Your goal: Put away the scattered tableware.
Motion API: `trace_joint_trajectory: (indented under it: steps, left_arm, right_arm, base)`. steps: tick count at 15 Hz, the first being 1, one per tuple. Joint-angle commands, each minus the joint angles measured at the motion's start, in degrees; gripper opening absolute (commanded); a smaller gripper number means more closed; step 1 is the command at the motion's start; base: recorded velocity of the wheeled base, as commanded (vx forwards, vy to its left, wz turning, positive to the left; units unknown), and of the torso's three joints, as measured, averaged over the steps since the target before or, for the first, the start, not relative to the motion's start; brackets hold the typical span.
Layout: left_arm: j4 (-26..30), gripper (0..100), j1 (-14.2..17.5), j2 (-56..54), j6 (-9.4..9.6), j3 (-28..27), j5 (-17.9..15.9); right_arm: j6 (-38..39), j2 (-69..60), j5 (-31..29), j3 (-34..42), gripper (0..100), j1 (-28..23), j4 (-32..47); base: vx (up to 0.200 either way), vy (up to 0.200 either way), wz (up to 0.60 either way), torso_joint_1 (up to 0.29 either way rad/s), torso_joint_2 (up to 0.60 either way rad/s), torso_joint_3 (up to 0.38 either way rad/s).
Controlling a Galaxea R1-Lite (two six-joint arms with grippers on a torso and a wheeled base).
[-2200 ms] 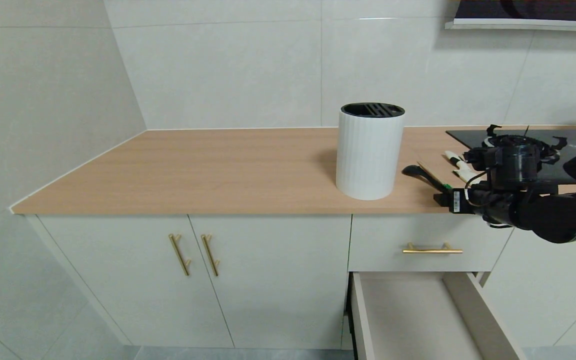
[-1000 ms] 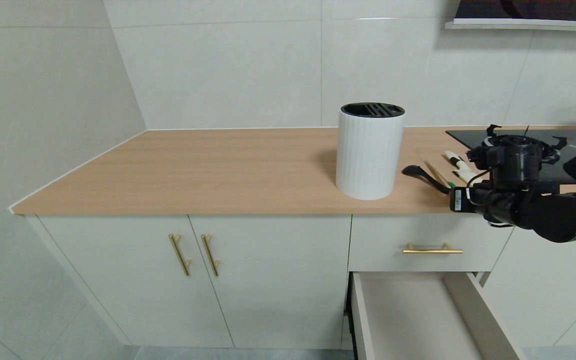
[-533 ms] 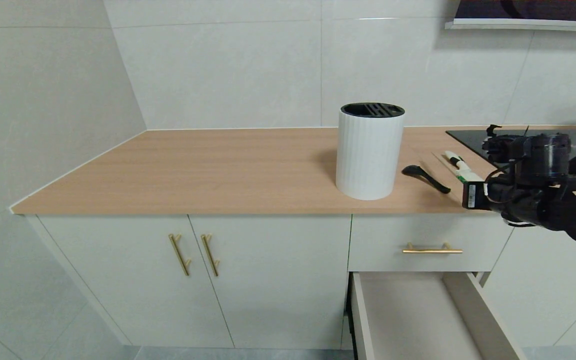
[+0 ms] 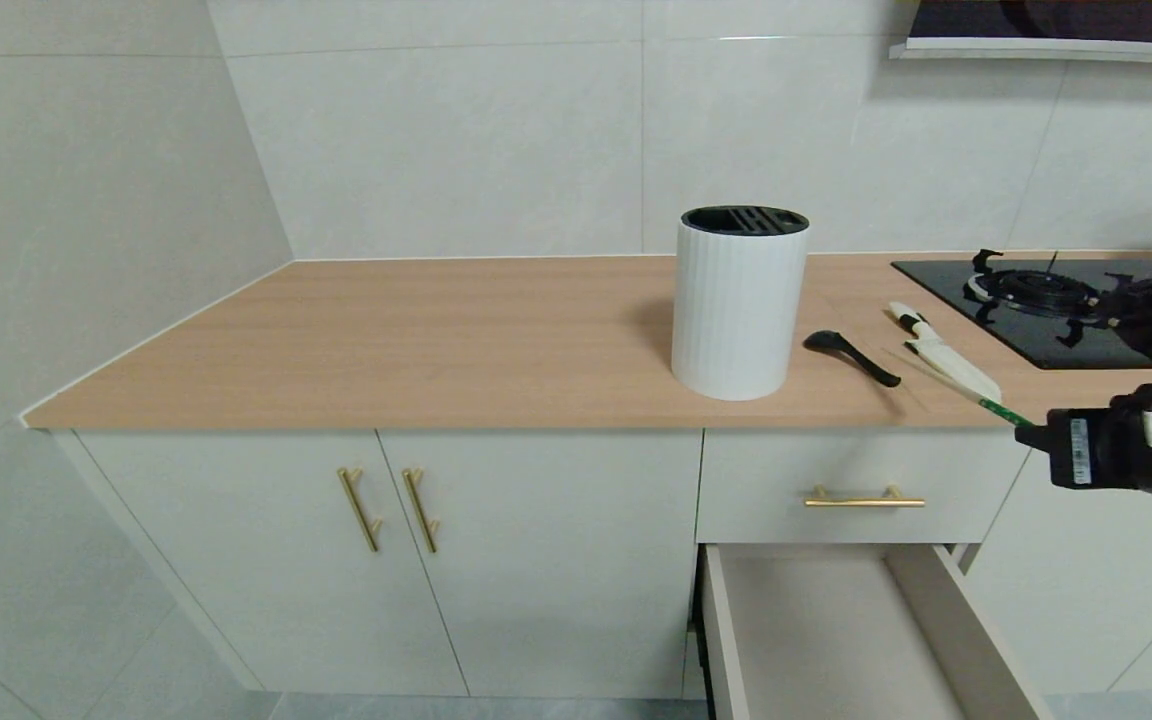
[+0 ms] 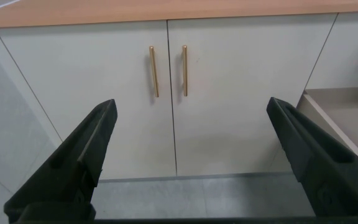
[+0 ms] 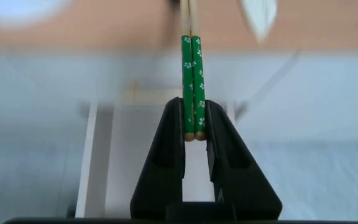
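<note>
Chopsticks [image 6: 190, 68] sit clenched in right end effector [image 6: 192, 115], label [image 4: 1082, 451] illegible; left end effector [image 5: 191, 107] released.

The head camera looks forward and down from above the desk [image 4: 436, 340], with doors [image 4: 316, 560] at 7 o'clock and drawer [image 4: 806, 620] at 5. The left wrist camera, low, faces those doors closely. The right wrist camera sights along its pincer [image 6: 194, 115] and chopsticks [image 6: 191, 68] toward that drawer and desk.

Wood-grain countertop [image 4: 436, 340], ribbed holder [image 4: 740, 300], painted wooden chopsticks [image 6: 190, 74]
</note>
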Motion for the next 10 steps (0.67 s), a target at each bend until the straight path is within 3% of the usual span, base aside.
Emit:
trace_joint_trajectory:
  steps: [1, 2, 6, 10]
  left_arm:
    - [0.0, 100, 0.0, 0.0, -0.01, 0.0, 0.0]
    - [0.0, 100, 0.0, 0.0, -0.01, 0.0, 0.0]
    - [0.0, 100, 0.0, 0.0, -0.01, 0.0, 0.0]
    - [0.0, 100, 0.0, 0.0, -0.01, 0.0, 0.0]
  right_arm:
    - [-0.3, -9.2, 12.7, 0.5, 0, 0.0, 6.9]
    - [-0.6, -10.0, 16.4, 0.5, 0, 0.1, 8.5]
    - [-5.0, -10.7, 17.2, 1.2, 0, 2.5, 15.1]
    - [-5.7, -10.1, 17.1, 2.7, 0, 5.3, 14.8]
  base:
    - [0.0, 0.0, 0.0, 0.0, 0.0, 0.0]
    - [0.0, 0.0, 0.0, 0.0, 0.0, 0.0]
    - [0.0, 0.0, 0.0, 0.0, 0.0, 0.0]
    - [0.0, 0.0, 0.0, 0.0, 0.0, 0.0]
